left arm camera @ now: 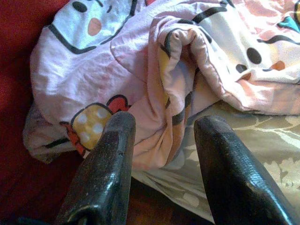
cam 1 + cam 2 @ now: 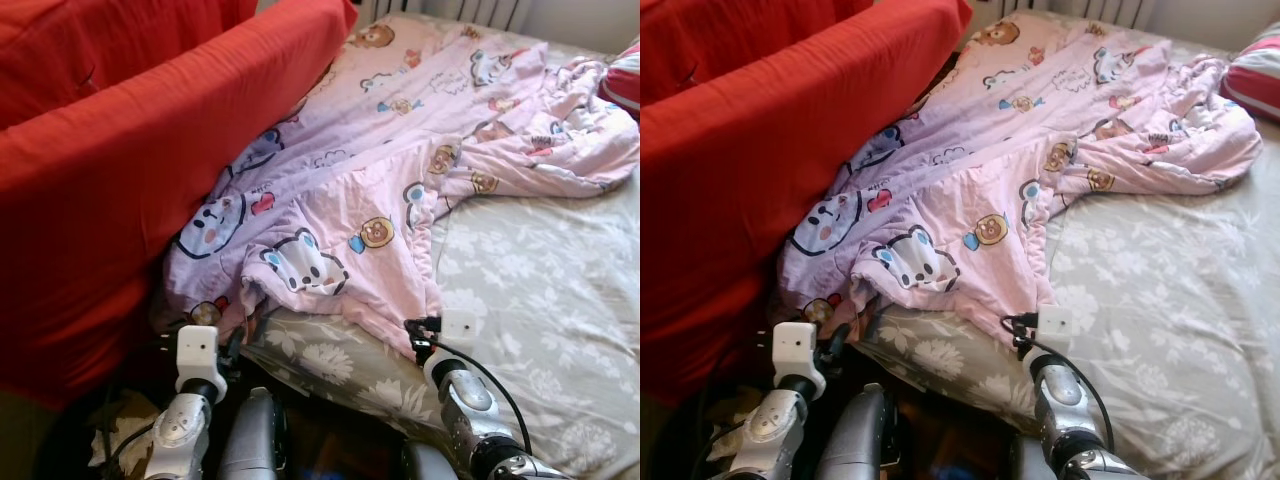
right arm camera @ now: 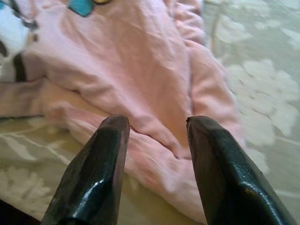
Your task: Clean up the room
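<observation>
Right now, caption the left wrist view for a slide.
Open left tool poised at the rumpled pink cartoon-print duvet on the grey floral bedsheet.

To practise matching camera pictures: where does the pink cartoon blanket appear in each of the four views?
Left eye view: pink blanket spreads from top centre down to its front edge.
Right eye view: the same, shifted slightly left.
Left wrist view: a folded corner beyond the open left gripper.
Right wrist view: its plain hem beyond the open right gripper.
Shared landmark: the grey flowered sheet.
</observation>
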